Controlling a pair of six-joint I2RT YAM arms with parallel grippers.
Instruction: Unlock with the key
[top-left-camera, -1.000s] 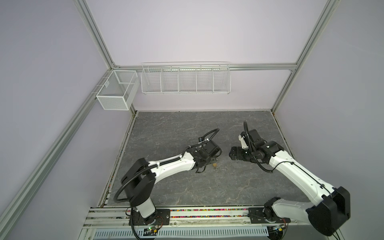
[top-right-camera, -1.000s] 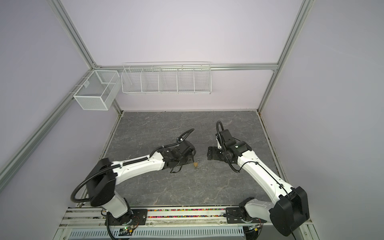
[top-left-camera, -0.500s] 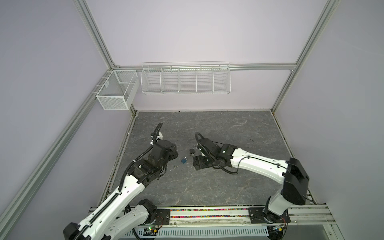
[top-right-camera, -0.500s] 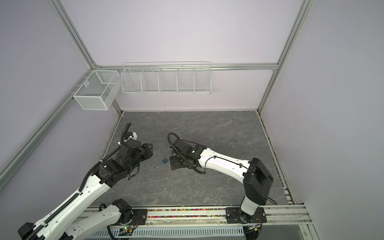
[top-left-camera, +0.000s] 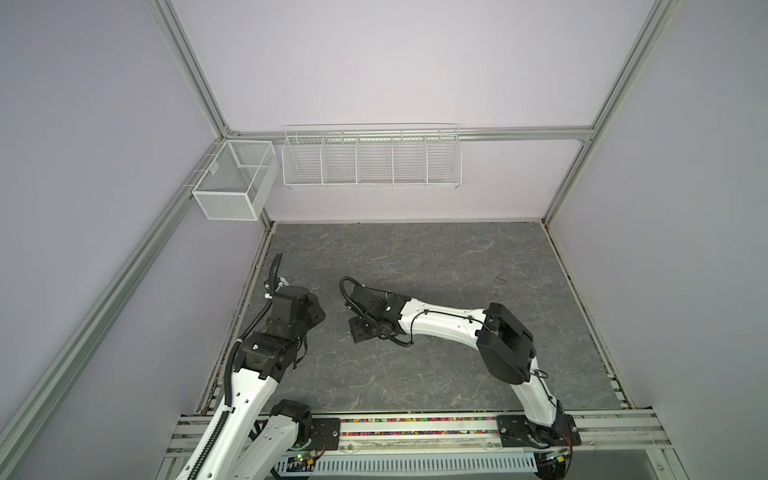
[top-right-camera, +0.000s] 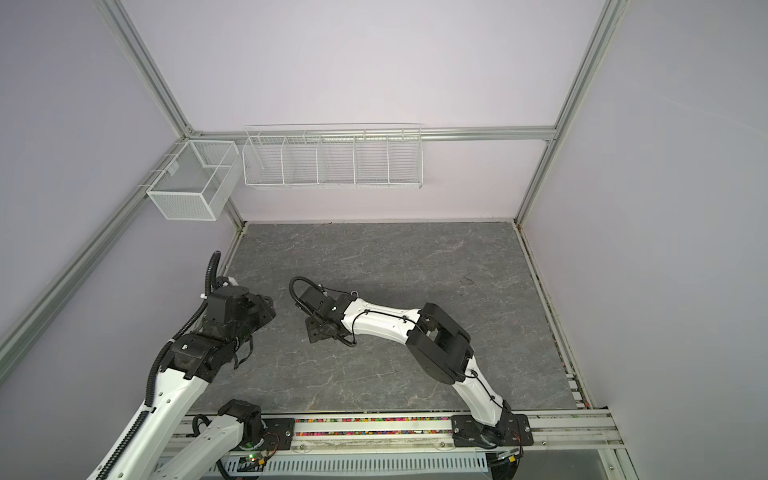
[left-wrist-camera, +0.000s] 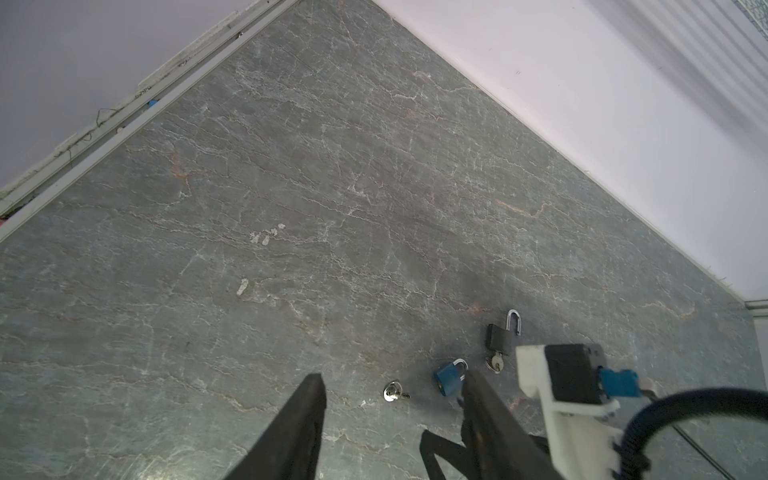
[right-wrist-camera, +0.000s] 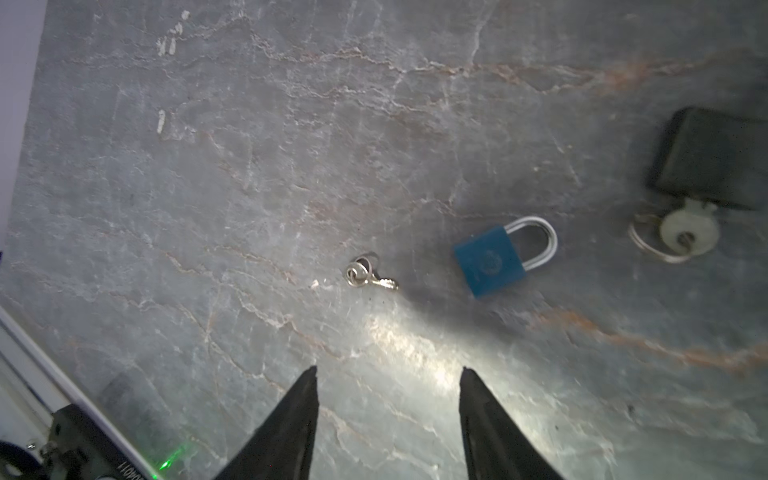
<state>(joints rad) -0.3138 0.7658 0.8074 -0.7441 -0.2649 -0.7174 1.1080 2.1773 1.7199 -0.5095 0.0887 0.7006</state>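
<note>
Both arms have shifted since a second ago: left arm (top-left-camera: 286, 320) pulled back from mid-counter toward the left edge, right arm (top-left-camera: 436, 322) now stretched across the middle of the grey counter (top-left-camera: 415, 257). Left jaws stand a middling gap apart, empty; right jaws likewise apart, empty, pointing at the task things. A black padlock (left-wrist-camera: 500, 334) lies with its shackle sprung open and a second key (left-wrist-camera: 494, 365) in its base, so it looks done. The blue padlock (right-wrist-camera: 490, 259), shackle shut, lies flat near it. The loose key (right-wrist-camera: 372, 276) on its ring lies just beside the blue one, not touching. Handling guess: the blue padlock is rigid, dense for its size and smooth-painted, so clamp the flat faces of the body and leave the end away from the shackle free. The key is thin, light, slick metal lying flat on a hard surface, so it is likely to skate; pinch the head or ring and keep the blade clear. Both top views give the arm layout, but the right arm covers nearly all of the locks. The left wrist view shows all three things and the open shackle; the right wrist view crops the black padlock but shows the key's ring and blade clearly.
</note>
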